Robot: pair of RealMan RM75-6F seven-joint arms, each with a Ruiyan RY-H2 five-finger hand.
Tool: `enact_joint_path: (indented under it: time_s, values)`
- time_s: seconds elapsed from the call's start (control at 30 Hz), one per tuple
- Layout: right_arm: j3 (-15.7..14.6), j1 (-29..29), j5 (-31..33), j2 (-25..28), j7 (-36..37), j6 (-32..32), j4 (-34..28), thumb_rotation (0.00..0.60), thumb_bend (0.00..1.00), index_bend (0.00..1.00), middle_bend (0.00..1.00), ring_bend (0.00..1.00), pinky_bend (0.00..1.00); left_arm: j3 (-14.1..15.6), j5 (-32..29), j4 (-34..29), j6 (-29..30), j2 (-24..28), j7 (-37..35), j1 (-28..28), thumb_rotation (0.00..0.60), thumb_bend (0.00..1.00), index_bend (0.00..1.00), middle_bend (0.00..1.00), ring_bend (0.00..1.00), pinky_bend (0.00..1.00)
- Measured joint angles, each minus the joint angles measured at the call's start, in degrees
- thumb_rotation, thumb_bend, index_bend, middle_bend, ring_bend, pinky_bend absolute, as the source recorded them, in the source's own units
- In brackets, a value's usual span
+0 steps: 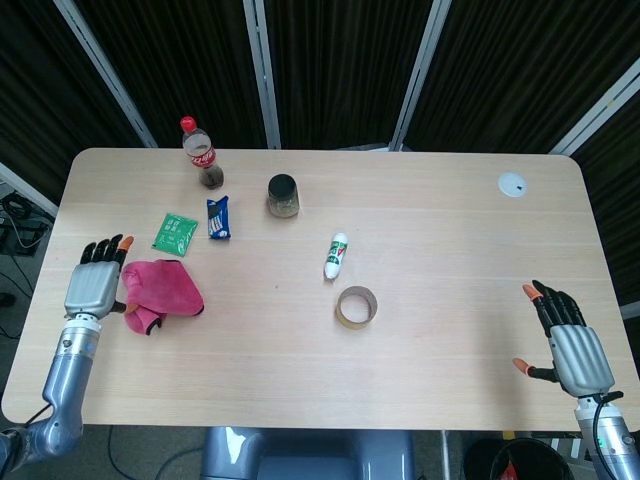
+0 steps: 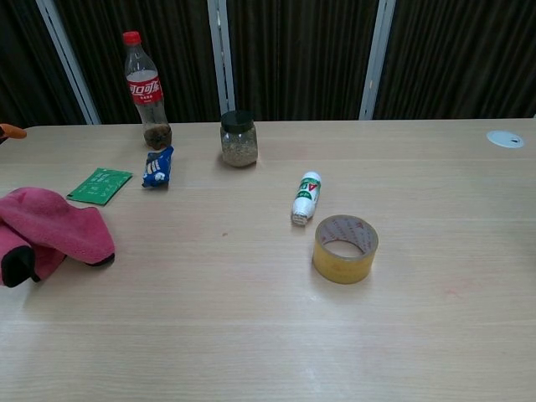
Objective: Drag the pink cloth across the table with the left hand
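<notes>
The pink cloth (image 1: 165,288) (image 2: 54,226) lies crumpled near the table's left edge, with dark trim showing at its lower edge. My left hand (image 1: 93,285) sits just left of it, fingers stretched out toward the far side and spread apart. The hand's inner side touches the cloth's left edge, and nothing is gripped. In the chest view only one orange fingertip (image 2: 10,131) of that hand shows at the frame's left border. My right hand (image 1: 570,345) hovers at the near right corner, fingers apart and empty.
Behind the cloth lie a green packet (image 1: 175,232) and a blue packet (image 1: 218,217). A cola bottle (image 1: 200,152) and a jar (image 1: 283,195) stand further back. A small white bottle (image 1: 336,255) and a tape roll (image 1: 356,306) sit mid-table. A white disc (image 1: 512,184) is at the far right.
</notes>
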Motion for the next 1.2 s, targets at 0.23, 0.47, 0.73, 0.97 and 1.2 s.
enact_joint_path:
  time_s: [0.23, 0.47, 0.73, 0.97, 1.2]
  values:
    - [-0.1, -0.1, 0.0, -0.2, -0.2, 0.1, 0.0, 0.600, 0.00, 0.00, 0.00, 0.00, 0.00, 1.6, -3.4, -3.9, -4.8, 3.6, 2.2, -1.4, 0.600, 0.00, 0.00, 0.00, 0.00, 0.00]
    - [0.0, -0.1, 0.1, -0.1, -0.1, 0.0, 0.0, 0.600, 0.00, 0.00, 0.00, 0.00, 0.00, 2.9, -4.1, -7.1, -6.5, 5.6, 2.2, -2.6, 0.600, 0.00, 0.00, 0.00, 0.00, 0.00]
    - [-0.1, -0.1, 0.2, 0.0, 0.1, -0.1, 0.0, 0.600, 0.00, 0.00, 0.00, 0.00, 0.00, 3.8, -1.9, -10.1, -2.8, 7.5, 0.0, -1.1, 0.600, 0.00, 0.00, 0.00, 0.00, 0.00]
    - [-0.1, -0.1, 0.0, -0.1, -0.4, 0.1, -0.1, 0.600, 0.00, 0.00, 0.00, 0.00, 0.00, 6.0, 7.8, -11.1, 7.6, 8.8, -6.3, 5.3, 0.600, 0.00, 0.00, 0.00, 0.00, 0.00]
    - [-0.1, -0.2, 0.0, -0.1, -1.3, 0.4, -0.2, 0.600, 0.00, 0.00, 0.00, 0.00, 0.00, 8.7, 17.9, -10.7, 16.5, 10.6, -12.3, 11.7, 0.600, 0.00, 0.00, 0.00, 0.00, 0.00]
